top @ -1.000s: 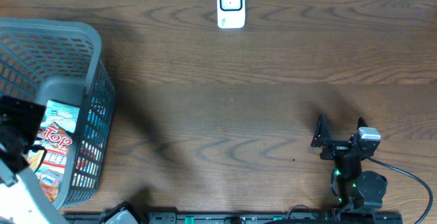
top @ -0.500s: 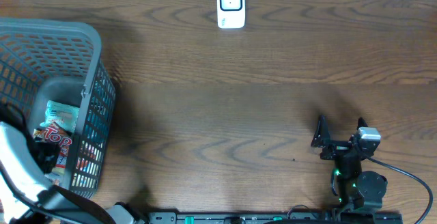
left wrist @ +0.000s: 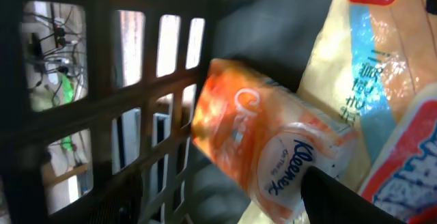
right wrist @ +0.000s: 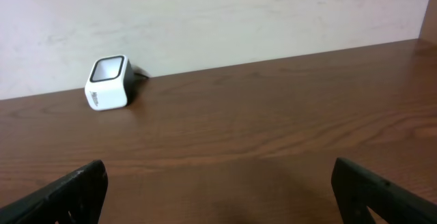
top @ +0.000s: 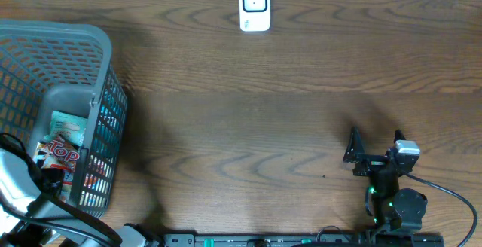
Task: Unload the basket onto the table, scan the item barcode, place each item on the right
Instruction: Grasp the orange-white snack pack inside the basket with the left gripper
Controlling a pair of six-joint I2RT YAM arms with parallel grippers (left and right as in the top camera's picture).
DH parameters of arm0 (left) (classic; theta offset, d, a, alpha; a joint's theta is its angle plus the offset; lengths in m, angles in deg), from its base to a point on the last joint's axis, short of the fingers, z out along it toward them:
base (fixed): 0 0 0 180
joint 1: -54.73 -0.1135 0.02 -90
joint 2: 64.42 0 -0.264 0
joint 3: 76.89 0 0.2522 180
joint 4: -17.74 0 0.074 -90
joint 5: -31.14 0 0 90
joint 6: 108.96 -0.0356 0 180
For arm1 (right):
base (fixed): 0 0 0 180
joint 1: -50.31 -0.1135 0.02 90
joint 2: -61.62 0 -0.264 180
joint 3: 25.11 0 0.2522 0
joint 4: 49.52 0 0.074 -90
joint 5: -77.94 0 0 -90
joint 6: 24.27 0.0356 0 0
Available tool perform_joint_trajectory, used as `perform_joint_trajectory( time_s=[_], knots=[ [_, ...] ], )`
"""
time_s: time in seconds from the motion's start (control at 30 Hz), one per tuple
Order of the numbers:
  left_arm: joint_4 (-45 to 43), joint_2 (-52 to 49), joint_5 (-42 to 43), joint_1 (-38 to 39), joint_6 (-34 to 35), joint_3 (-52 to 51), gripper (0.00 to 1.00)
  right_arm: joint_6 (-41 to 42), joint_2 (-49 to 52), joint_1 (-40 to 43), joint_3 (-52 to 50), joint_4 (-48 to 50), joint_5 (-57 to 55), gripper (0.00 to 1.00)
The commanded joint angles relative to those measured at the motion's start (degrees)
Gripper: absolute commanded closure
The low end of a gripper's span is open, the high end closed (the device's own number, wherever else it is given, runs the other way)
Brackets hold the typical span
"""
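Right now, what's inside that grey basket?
Inside the basket: a red snack packet, a teal-and-white packet and an orange Kleenex pack. The left arm covers whatever lies beneath it.

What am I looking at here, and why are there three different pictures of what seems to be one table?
Two robot arms work at a wooden table. One picture looks down from above; the other two come from small cameras on each arm's wrist. From above, the left arm reaches into a grey basket of packets. Its own camera shows one finger beside an orange Kleenex pack; whether the pack is gripped I cannot tell. The right gripper stands open and holds nothing. Its camera faces the white barcode scanner at the table's far edge.
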Motion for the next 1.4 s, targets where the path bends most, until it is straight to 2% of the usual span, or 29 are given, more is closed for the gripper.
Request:
perform_joint_trajectory(
  time_s=[0.0, 0.5, 0.7, 0.87, 1.2, 1.37],
  knots=[
    [-1.92, -0.44, -0.72, -0.31, -0.57, -2.4, 0.25, -0.66, -0.15, -0.5, -0.07, -0.22, -0.26, 0.01],
    [-2.1, 1.07, -0.7, -0.31, -1.4, -1.29, 0.19, -0.66, -0.15, -0.5, -0.07, -0.22, -0.26, 0.01],
    [-2.12, 4.35, -0.02, -0.24, -1.44, -0.9, 0.09, -0.66, -0.15, -0.5, -0.07, -0.22, -0.26, 0.01],
    [-3.26, 7.34, -0.04, -0.24, -1.62, -0.55, 0.05, -0.66, -0.15, -0.5, -0.07, -0.22, -0.26, 0.01],
    [-4.76, 0.22, -0.13, -0.26, -1.64, -1.86, 0.05, -0.66, -0.15, -0.5, -0.07, -0.22, -0.26, 0.01],
    [-5.35, -4.7, -2.73, -0.26, -1.64, -1.86, 0.07, -0.66, -0.15, -0.5, -0.07, -0.22, -0.26, 0.01]
  ],
)
